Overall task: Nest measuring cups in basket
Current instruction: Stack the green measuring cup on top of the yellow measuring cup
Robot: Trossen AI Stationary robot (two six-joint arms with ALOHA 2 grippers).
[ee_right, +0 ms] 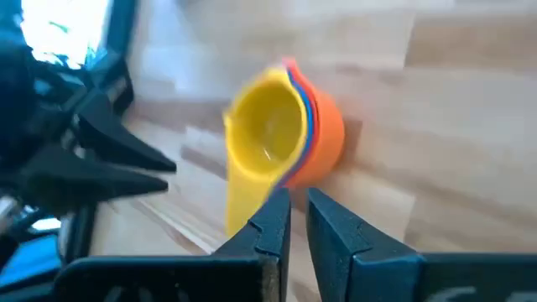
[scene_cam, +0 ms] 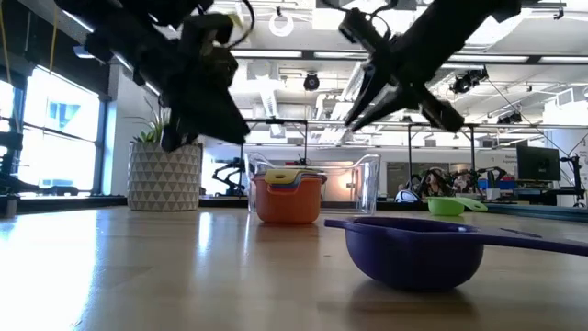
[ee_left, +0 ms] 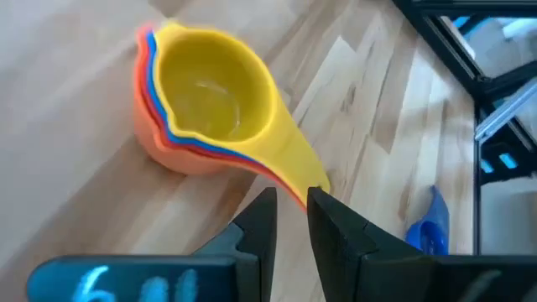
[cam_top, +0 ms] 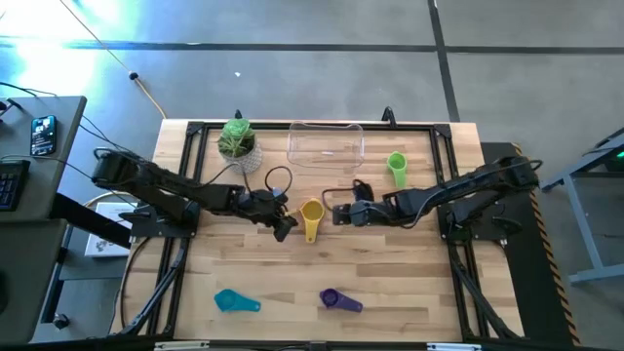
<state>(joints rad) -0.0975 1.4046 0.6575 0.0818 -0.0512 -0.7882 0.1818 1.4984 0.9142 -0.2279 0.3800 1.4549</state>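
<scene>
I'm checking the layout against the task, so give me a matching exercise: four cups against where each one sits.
Things:
1. green cup
2. yellow cup
3. teal cup
4. purple cup

Places:
A. near table edge, left arm's side
B. just right of the basket
C. near table edge, toward the middle
D. nested in a stack at mid-table

Pairs: 1-B, 2-D, 3-A, 4-C

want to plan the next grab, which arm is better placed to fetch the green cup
Right. The green cup lies on the right half of the table, just behind the right tool. The left tool sits on the far side of the nested cup stack, farther from it.
</scene>
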